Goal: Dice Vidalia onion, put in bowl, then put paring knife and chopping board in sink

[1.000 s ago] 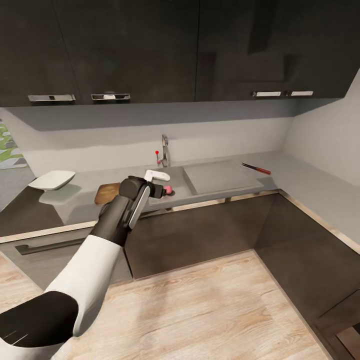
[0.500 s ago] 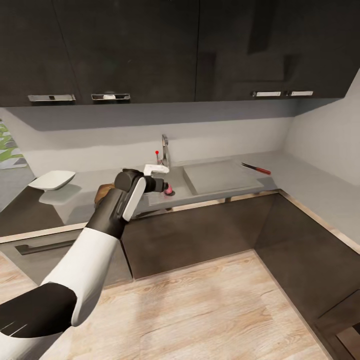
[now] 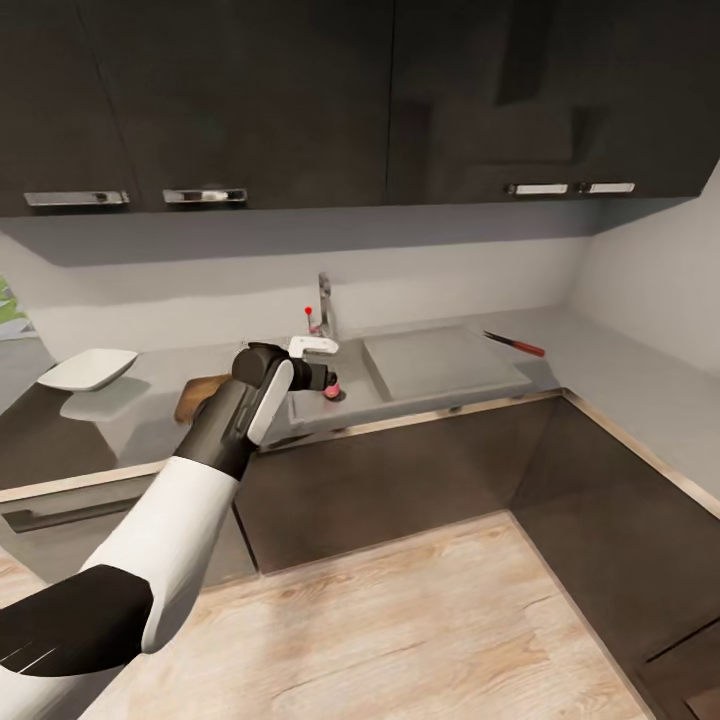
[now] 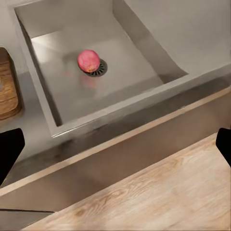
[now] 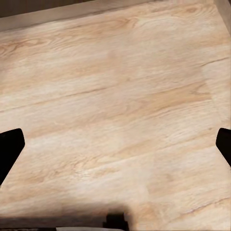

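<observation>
We hold our left gripper (image 4: 115,139) spread wide above the sink (image 4: 139,45); ahead of its fingers, the Vidalia onion (image 4: 88,60) rests beside the drain. Our right gripper (image 5: 115,144) is spread wide above wooden floor (image 5: 115,96).

Open sink (image 4: 72,82) around onion (image 4: 88,61)
</observation>
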You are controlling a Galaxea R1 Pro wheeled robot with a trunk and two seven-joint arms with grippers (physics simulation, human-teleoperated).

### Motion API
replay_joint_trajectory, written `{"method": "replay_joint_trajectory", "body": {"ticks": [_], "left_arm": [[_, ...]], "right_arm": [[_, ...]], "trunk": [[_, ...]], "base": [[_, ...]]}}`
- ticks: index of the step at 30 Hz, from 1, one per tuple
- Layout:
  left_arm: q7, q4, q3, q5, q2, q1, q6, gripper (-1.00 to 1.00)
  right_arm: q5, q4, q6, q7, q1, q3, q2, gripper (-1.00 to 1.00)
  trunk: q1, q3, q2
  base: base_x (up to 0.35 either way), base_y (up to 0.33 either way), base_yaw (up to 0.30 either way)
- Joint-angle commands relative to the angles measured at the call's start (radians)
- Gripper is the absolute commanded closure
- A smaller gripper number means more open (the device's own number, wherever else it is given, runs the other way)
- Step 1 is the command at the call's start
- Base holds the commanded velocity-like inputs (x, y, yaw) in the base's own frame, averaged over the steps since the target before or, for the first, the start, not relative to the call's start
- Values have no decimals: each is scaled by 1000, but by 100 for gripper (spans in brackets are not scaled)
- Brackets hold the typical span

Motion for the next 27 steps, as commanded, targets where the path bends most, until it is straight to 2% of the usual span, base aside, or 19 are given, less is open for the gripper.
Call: {"method": "replay_joint_trajectory", "body": {"ticks": [1, 14, 27], "left_arm": [[11, 5, -1, 10, 0, -1, 3, -100], [11, 67, -1, 9, 1, 0, 0, -100], [10, 151, 0, 6, 9, 0, -6, -100]], "right_arm": [[10, 1, -3, -3, -1, -8, 3, -100], [10, 1, -3, -3, -1, -9, 7, -100], [10, 1, -3, -3, -1, -8, 9, -100]], "trunk": [[1, -2, -2], [1, -2, -2], [1, -2, -2]], "base": [[316, -114, 0], [317, -121, 0], [321, -10, 0]]}}
